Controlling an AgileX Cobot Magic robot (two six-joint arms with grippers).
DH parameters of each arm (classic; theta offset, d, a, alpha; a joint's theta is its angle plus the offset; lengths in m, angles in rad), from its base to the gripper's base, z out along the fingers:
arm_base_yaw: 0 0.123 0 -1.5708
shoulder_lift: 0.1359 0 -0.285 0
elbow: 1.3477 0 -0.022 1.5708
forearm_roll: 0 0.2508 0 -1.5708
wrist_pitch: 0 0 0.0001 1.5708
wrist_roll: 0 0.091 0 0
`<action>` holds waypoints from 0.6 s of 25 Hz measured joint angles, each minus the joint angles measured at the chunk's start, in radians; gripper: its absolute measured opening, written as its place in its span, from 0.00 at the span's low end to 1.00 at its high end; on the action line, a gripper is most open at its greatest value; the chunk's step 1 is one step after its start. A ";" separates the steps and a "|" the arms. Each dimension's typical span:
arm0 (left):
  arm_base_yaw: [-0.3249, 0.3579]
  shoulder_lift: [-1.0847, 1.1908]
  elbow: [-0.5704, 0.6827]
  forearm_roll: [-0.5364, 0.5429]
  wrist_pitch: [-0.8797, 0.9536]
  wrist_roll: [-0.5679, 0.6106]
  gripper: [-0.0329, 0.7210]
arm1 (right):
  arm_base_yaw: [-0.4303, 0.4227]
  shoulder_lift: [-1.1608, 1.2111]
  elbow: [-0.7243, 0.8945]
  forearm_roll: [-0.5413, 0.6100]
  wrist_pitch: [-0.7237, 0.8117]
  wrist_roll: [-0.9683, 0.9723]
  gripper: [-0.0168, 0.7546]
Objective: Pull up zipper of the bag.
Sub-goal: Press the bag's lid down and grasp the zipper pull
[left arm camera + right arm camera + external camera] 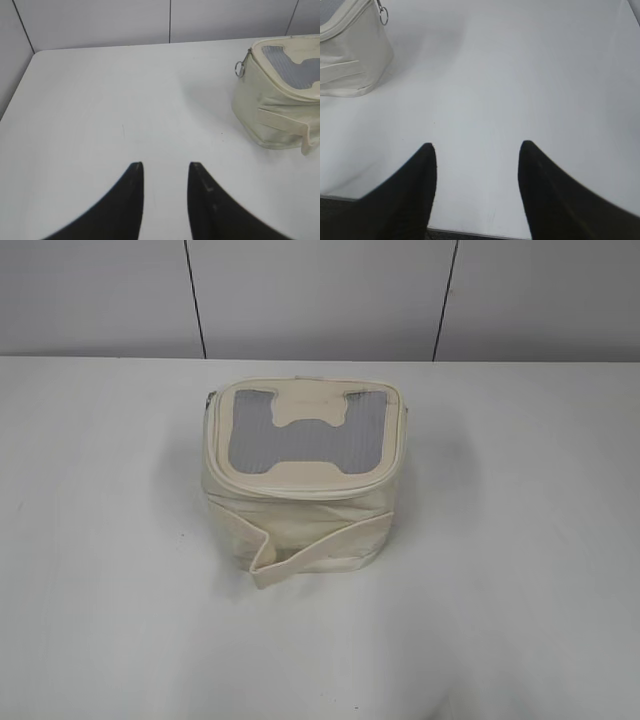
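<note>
The cream-white boxy bag [300, 510] stands in the middle of the white table, its grey mesh window [255, 445] facing up. A thin cream zipper [300, 492] runs round the top panel's rim. A silver ring pull [240, 68] hangs at the bag's left corner in the left wrist view, and another ring pull [383, 16] shows in the right wrist view. My left gripper [166, 166] is open and empty, well left of the bag [272, 105]. My right gripper [477, 147] is open and empty, well right of the bag [350, 55]. Neither gripper shows in the exterior view.
The white table [520, 540] reaches a grey panelled wall [320, 295] at the back. Its near edge [470, 233] shows under my right gripper. A wide cream strap band [300, 555] sticks out at the bag's front.
</note>
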 joint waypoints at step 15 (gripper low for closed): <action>0.000 0.000 0.000 0.000 0.000 0.000 0.36 | 0.000 0.000 0.000 0.000 0.000 0.000 0.57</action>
